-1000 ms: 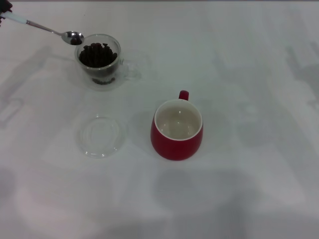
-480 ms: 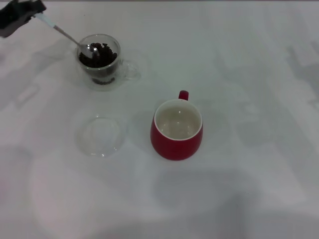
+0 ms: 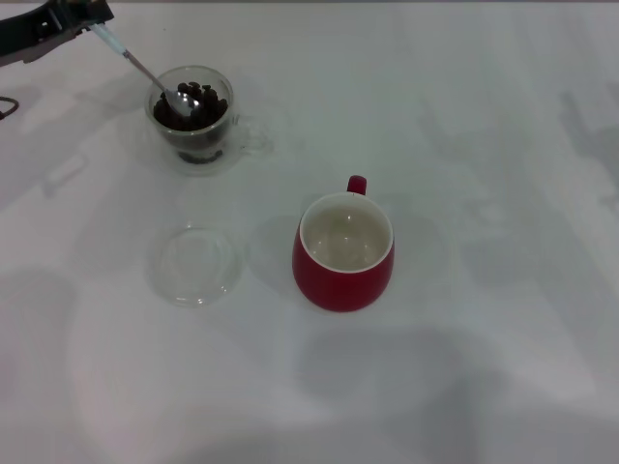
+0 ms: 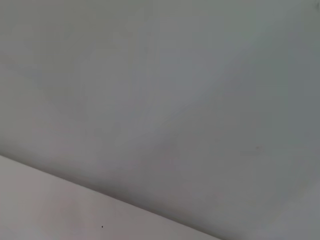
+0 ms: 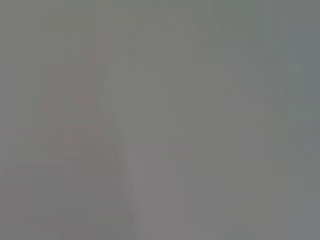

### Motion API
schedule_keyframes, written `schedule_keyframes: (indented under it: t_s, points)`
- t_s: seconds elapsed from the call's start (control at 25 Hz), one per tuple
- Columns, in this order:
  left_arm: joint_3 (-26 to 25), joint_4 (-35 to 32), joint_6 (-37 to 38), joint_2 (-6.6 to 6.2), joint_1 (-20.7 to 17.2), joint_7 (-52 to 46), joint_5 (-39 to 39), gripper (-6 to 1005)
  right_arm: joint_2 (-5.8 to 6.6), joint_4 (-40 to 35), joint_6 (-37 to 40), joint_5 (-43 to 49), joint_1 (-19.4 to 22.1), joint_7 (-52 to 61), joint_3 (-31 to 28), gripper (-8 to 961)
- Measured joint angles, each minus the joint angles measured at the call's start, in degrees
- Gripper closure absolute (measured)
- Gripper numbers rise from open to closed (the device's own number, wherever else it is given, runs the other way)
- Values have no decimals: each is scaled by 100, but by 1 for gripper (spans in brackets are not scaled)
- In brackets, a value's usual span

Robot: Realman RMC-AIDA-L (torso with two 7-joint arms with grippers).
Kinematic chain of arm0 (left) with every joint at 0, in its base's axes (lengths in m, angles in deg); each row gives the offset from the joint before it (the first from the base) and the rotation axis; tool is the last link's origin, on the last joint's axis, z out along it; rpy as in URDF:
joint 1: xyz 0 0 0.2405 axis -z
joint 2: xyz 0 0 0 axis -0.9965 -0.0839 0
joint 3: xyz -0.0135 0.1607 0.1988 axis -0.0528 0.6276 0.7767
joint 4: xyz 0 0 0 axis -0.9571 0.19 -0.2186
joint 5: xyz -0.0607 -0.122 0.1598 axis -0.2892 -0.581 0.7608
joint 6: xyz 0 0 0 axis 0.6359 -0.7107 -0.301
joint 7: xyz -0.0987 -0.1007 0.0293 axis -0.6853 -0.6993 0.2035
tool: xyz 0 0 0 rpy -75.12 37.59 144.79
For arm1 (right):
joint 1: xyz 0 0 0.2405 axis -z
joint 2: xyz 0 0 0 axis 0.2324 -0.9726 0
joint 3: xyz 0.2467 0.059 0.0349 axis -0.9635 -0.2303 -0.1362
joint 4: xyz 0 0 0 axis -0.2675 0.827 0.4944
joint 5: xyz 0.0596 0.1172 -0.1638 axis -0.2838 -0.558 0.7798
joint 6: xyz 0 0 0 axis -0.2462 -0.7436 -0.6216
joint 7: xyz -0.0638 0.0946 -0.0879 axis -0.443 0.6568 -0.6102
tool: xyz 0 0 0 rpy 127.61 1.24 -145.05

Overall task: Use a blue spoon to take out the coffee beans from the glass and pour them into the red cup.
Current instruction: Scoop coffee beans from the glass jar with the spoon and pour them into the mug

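Note:
The clear glass [image 3: 196, 121] stands at the far left of the table, filled with dark coffee beans [image 3: 197, 104]. My left gripper [image 3: 85, 21] reaches in from the top left corner and is shut on the pale-blue handle of the blue spoon [image 3: 135, 66]. The spoon slants down and its silver bowl sits in the beans. The red cup [image 3: 343, 252] stands in the middle of the table, cream inside, handle pointing away, with no beans visible in it. My right gripper is out of view. Both wrist views show only plain grey surface.
A flat shallow clear round dish [image 3: 196, 264] lies on the white table [image 3: 484, 145] in front of the glass and to the left of the red cup.
My left gripper has moved right, toward the glass. The spoon went from level beside the rim, with its bowl empty, to slanting down with its bowl in the beans.

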Motion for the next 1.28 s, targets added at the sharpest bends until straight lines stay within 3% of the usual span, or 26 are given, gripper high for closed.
schedule_keyframes:
  t_s: [1.28]
  points:
    - [0, -242, 77, 25, -45, -629, -16, 871, -6, 79, -162, -50, -43, -13, -78, 199]
